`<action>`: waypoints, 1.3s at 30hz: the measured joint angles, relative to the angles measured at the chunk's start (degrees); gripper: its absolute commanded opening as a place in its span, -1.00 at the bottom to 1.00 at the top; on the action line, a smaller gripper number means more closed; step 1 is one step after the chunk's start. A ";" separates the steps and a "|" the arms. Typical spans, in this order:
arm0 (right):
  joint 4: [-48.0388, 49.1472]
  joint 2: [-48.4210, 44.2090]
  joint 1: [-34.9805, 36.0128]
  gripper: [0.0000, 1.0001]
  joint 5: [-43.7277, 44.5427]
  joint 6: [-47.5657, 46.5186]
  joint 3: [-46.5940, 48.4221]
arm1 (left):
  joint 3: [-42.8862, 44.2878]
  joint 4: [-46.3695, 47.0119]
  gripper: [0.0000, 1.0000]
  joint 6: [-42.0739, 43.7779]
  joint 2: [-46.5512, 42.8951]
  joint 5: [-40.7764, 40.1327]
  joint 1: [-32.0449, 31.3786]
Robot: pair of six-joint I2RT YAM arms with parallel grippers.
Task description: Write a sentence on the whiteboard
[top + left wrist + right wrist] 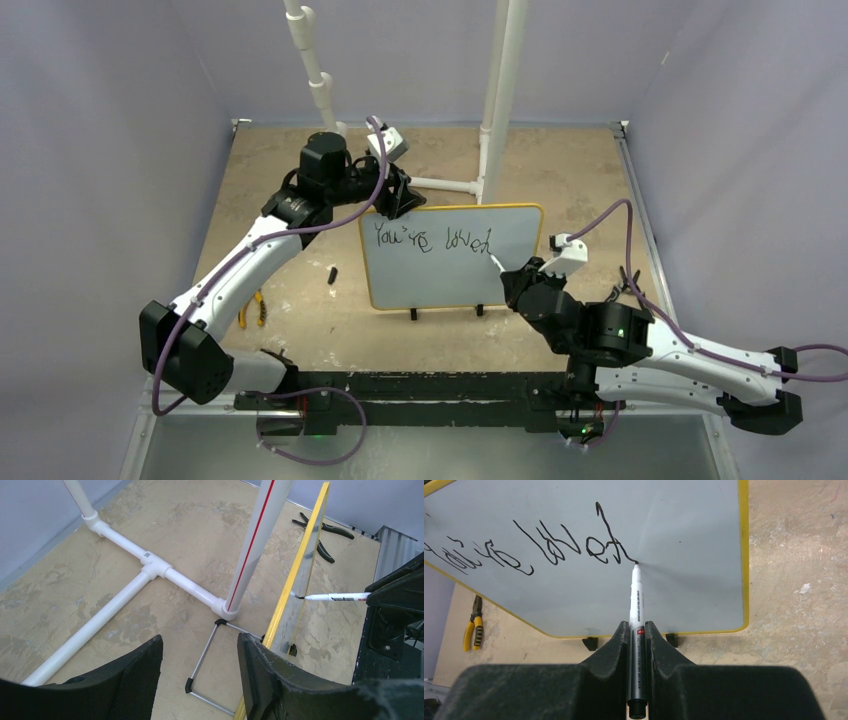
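The whiteboard (450,285) with its yellow frame stands upright mid-table on two black feet. One line of black script, "You're loved" (430,240), runs across its top. My right gripper (520,278) is shut on a white-and-grey marker (636,605) whose tip touches the board (694,540) at the end of the last letter of the sentence (549,545). My left gripper (398,198) sits at the board's top left corner. Its jaws (200,642) are open and empty, with the right finger (265,675) beside the board's yellow edge (305,555). The marker (332,597) shows there too.
Yellow-handled pliers (252,310) lie left of the board, with a small black cap (331,272) nearby. White PVC pipes (500,90) rise behind the board, with a T-shaped base (155,567) on the table. The board's wire stand (205,660) rests behind it.
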 measured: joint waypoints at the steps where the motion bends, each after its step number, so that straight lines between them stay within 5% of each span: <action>1: -0.17 0.07 0.00 -1.00 0.02 0.02 0.02 | -0.04 0.00 0.12 -0.04 -0.04 -0.15 0.00; 9: 0.24 -0.63 -0.02 -1.00 -0.13 -2.01 0.70 | -0.09 0.02 0.14 -0.61 -0.68 -2.43 0.00; 19: 11.85 -5.92 -0.04 -1.00 -1.88 -11.98 -0.17 | -0.20 0.04 0.14 -1.40 -1.09 -3.02 0.00; 39: 9.97 -5.88 -0.04 -1.00 -3.04 -11.61 -0.17 | -1.62 2.47 0.20 -6.95 -1.73 -8.63 2.69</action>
